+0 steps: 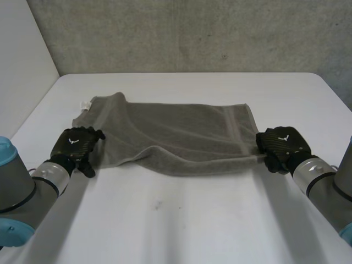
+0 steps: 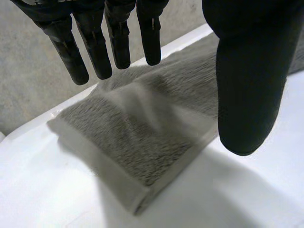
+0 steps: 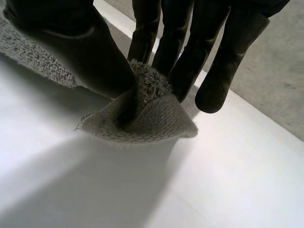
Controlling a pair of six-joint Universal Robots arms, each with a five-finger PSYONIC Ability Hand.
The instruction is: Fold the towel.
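Grey terry towel (image 1: 181, 135), lying lengthwise across the middle of the white table (image 1: 192, 220), its long axis running from one hand to the other; the near long edge looks thick and rounded, and the left wrist view shows the end by the left hand as a single layer with a hemmed edge, so no fold appears to be in place yet; the far corner on the left hand's side lifts into a loose flap, with a small white tag (image 1: 85, 104) beside it. Right hand (image 1: 283, 144) at the towel's near corner on its own side; the right wrist view shows the thumb (image 3: 80, 52) and fingers pinching that corner, which peaks slightly off the table. Left hand (image 1: 77, 144) at the opposite near corner; its fingers (image 2: 97, 52) are straight, the thumb stands apart, and nothing is held, the hand poised just above the cloth. Rough concrete wall (image 1: 192, 33) behind the table. Judged progress: the first fold not yet made; the crosswise fold bringing one end over the other, and the smoothing of the raised corner, remain.
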